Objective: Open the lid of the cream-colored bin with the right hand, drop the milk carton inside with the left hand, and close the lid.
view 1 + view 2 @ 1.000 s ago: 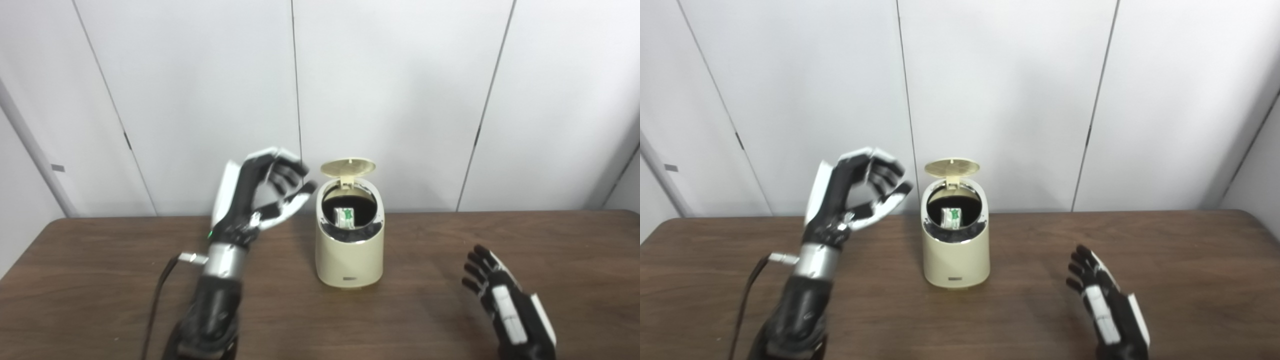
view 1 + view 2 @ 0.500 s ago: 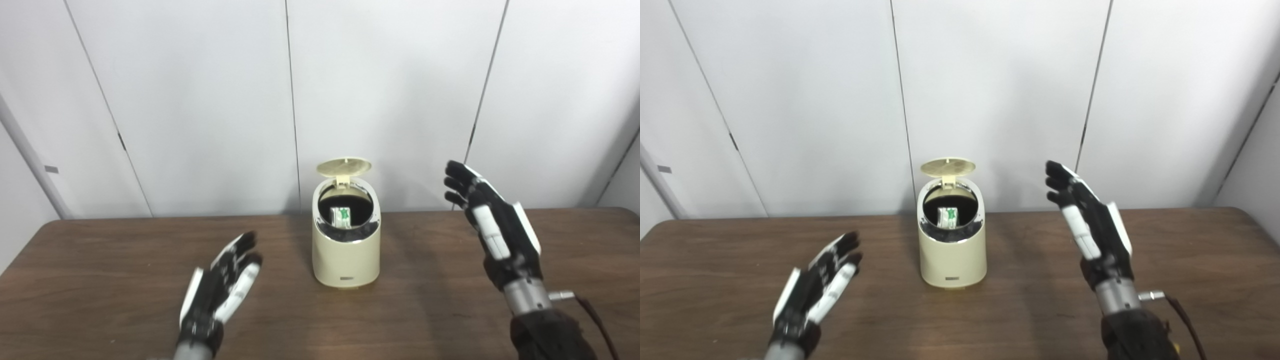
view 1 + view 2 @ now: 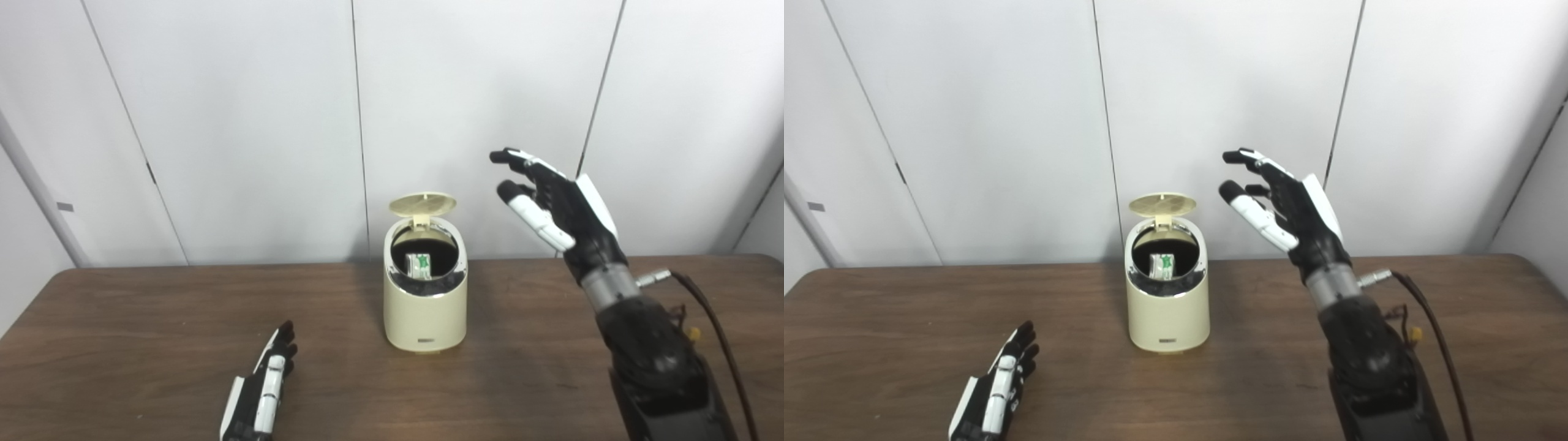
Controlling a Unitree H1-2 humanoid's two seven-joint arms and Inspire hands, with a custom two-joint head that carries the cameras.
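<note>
The right hand (image 3: 560,202) is up in the air, to the right of the bin and higher than its top. Its fingers (image 3: 520,160) are spread apart and reach toward the left, and it holds nothing. It does not touch the bin or the lid. The left hand (image 3: 260,392) is low over the table (image 3: 122,331), near the front edge and well to the left of the bin. Its fingers are straight and close together, pointing away from the robot, and it holds nothing too. The cream-colored bin (image 3: 425,306) stands upright in the middle of the table. Its round lid (image 3: 423,204) is flipped up at the back, so the dark hole on top is open. The milk carton (image 3: 421,265) sits inside the bin, and only its white and green top shows. A white wall (image 3: 245,122) stands behind the table.
</note>
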